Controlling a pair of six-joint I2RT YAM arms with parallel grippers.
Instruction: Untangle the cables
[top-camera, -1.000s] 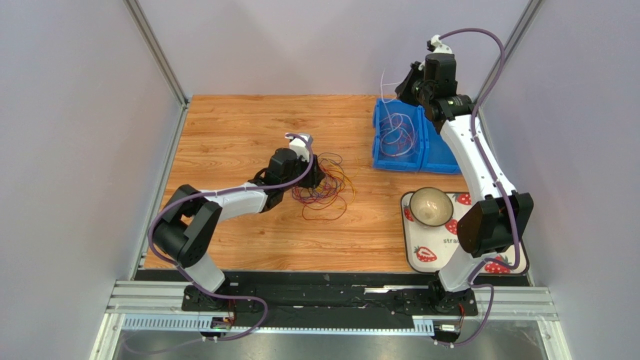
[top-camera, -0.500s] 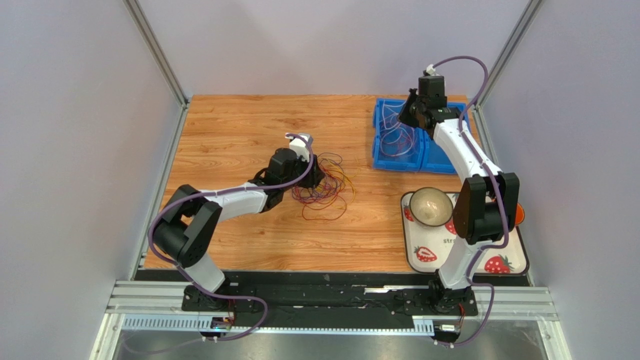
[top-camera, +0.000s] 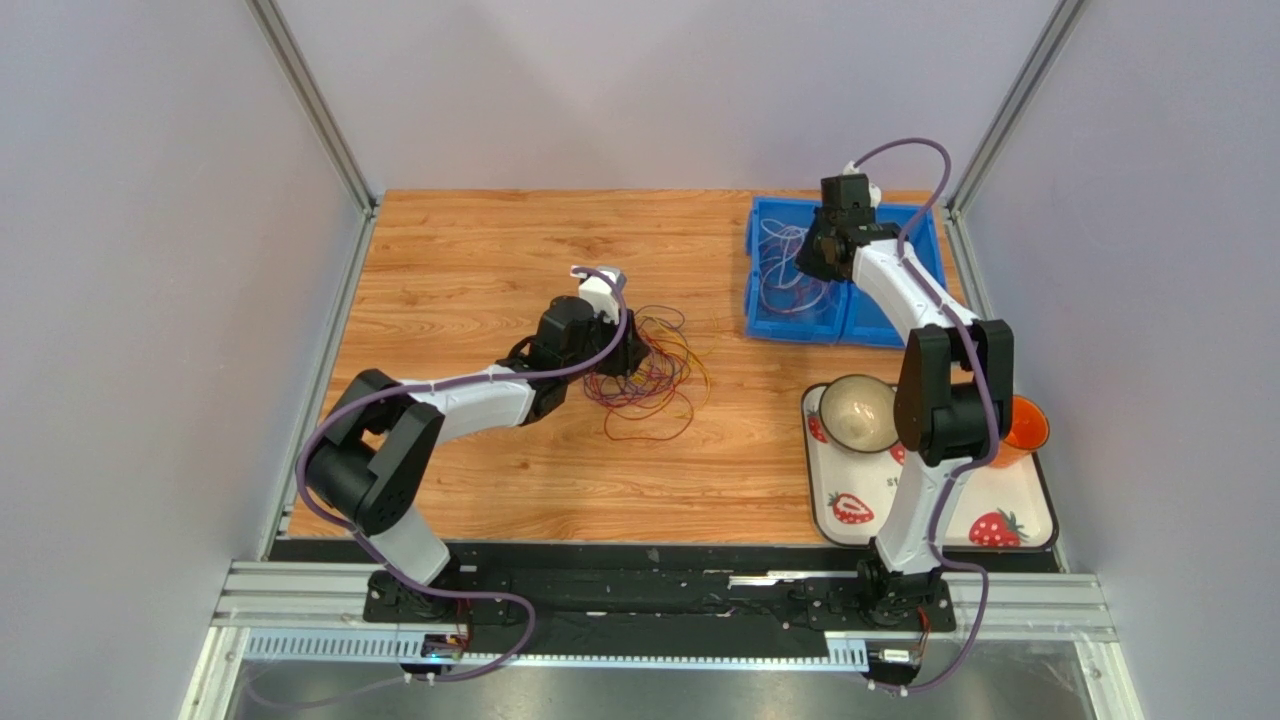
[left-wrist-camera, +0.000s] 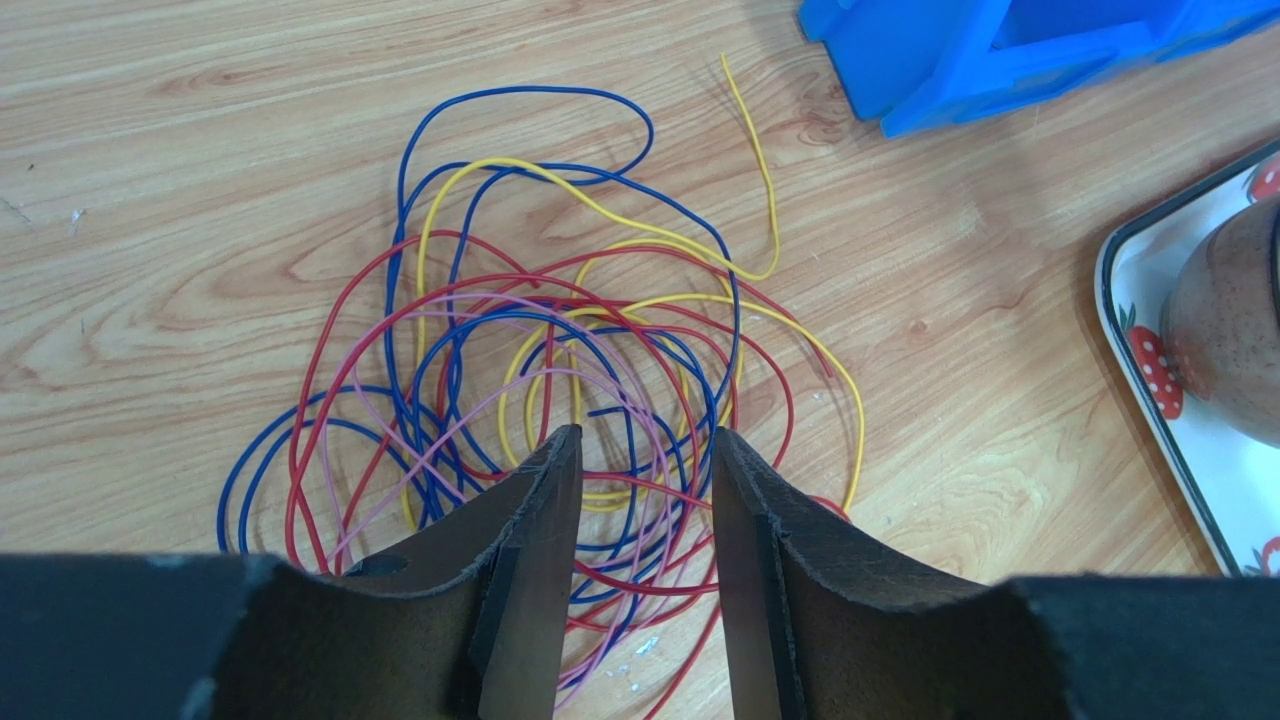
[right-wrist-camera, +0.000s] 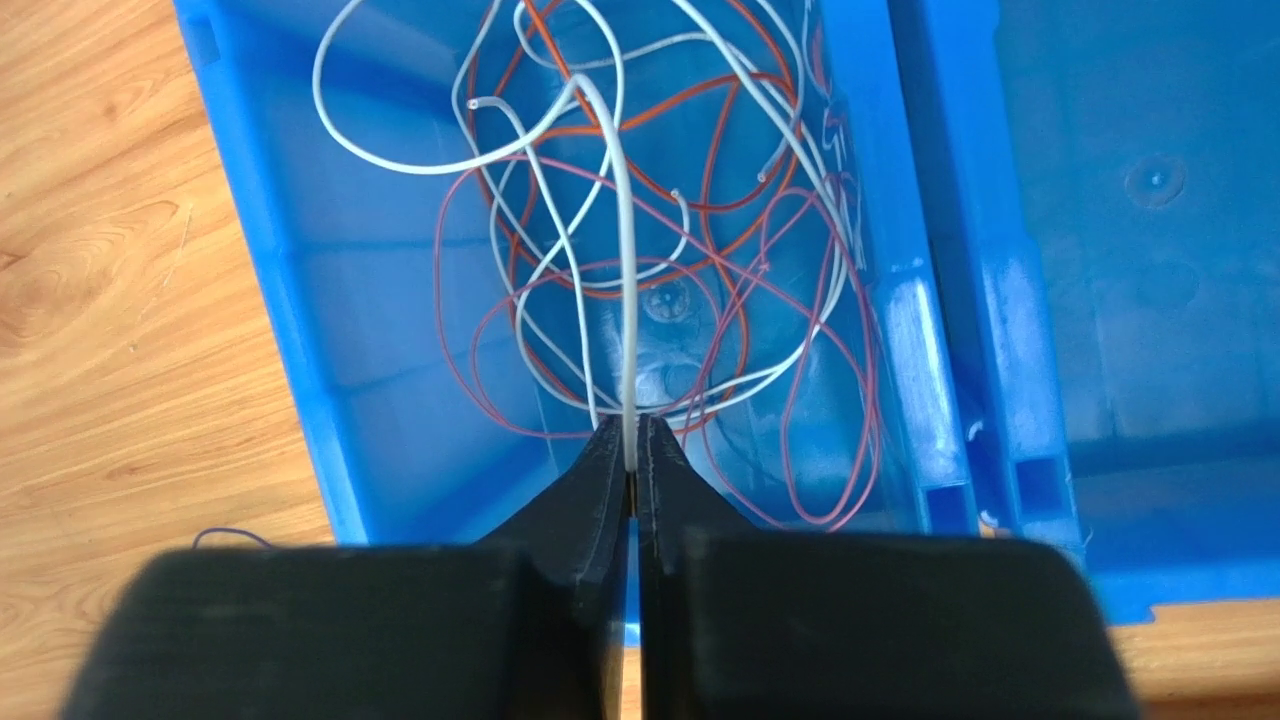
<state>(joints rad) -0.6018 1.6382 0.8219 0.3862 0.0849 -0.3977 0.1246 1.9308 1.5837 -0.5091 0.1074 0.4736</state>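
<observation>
A tangle of thin cables (top-camera: 649, 378) in red, blue, yellow and pink lies on the wooden table; it shows closer in the left wrist view (left-wrist-camera: 556, 375). My left gripper (left-wrist-camera: 639, 450) is open just above the tangle's near side, holding nothing; it also shows in the top view (top-camera: 634, 342). My right gripper (right-wrist-camera: 633, 443) is shut on a white cable (right-wrist-camera: 619, 270) that hangs into the left blue bin (right-wrist-camera: 346, 300). That bin holds more white, orange and red loops (right-wrist-camera: 751, 300). In the top view the right gripper (top-camera: 812, 248) is over the bin (top-camera: 763, 318).
A second blue bin (top-camera: 887, 318) adjoins the first on the right. A strawberry-print tray (top-camera: 842, 518) at the near right holds a bowl (top-camera: 860, 411). An orange cup (top-camera: 1026, 423) sits behind the right arm's elbow.
My right gripper has come down from high above the bins to just over the left bin, still holding the white cable. The left arm and the tangle have not moved.
</observation>
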